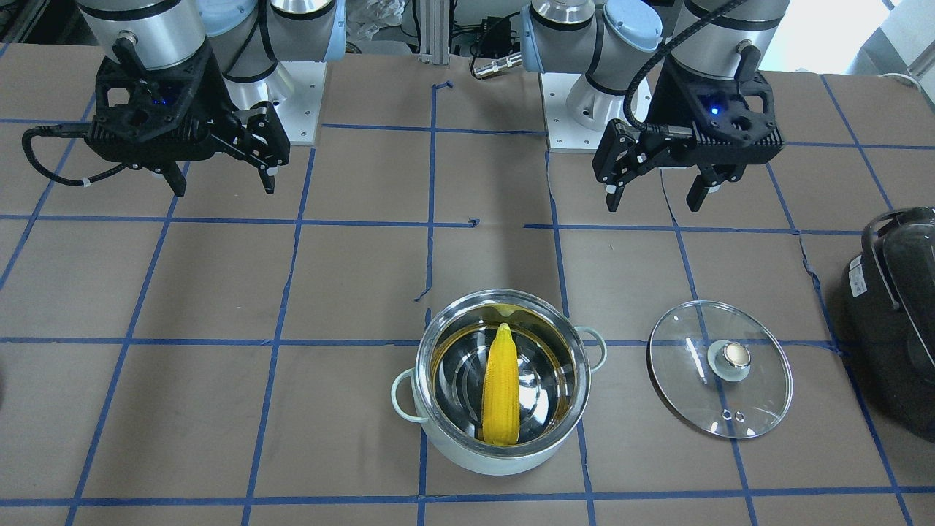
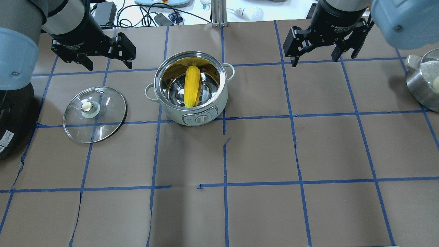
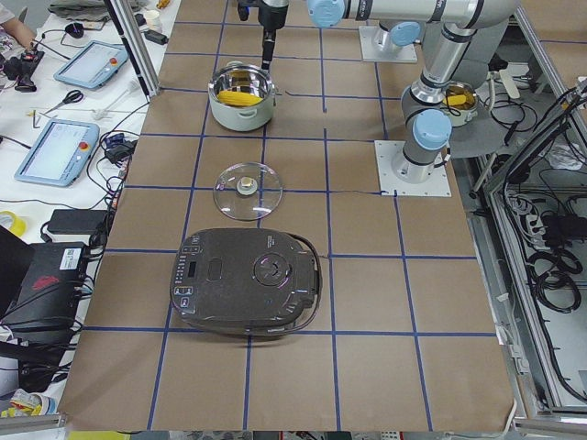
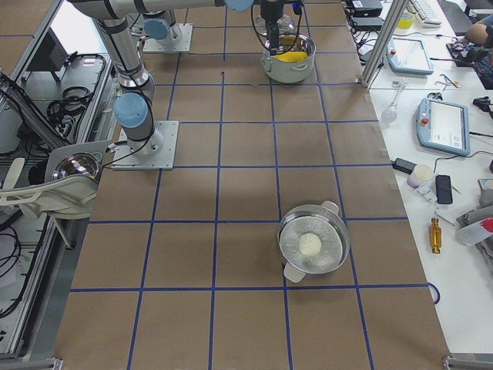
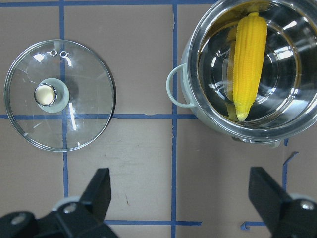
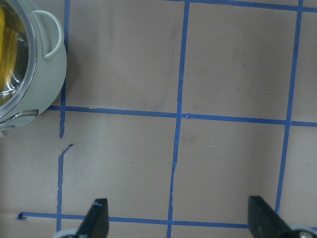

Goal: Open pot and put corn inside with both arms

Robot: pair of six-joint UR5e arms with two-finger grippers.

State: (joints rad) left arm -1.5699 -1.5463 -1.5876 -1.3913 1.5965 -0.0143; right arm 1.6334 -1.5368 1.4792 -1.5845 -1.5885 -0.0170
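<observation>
Lying lengthwise inside the open pot (image 2: 205, 113), the corn (image 2: 192, 85) rests against the steel interior. The glass lid (image 2: 95, 114) sits flat on the desk (image 2: 260, 151), to the pot's left. The left fingers (image 2: 124, 49) and right fingers (image 2: 291, 44) hang spread and empty above the desk, on either side of the pot.

The pot (image 6: 35, 82) stands on the brown worktop (image 6: 237, 74), its base crossing a blue tape line (image 6: 119, 112). One loop handle (image 6: 52, 33) shows, and corn (image 6: 6, 54) lies inside. The right gripper (image 6: 181, 220) hangs beside the pot, fingers (image 6: 97, 220) spread wide apart.
</observation>
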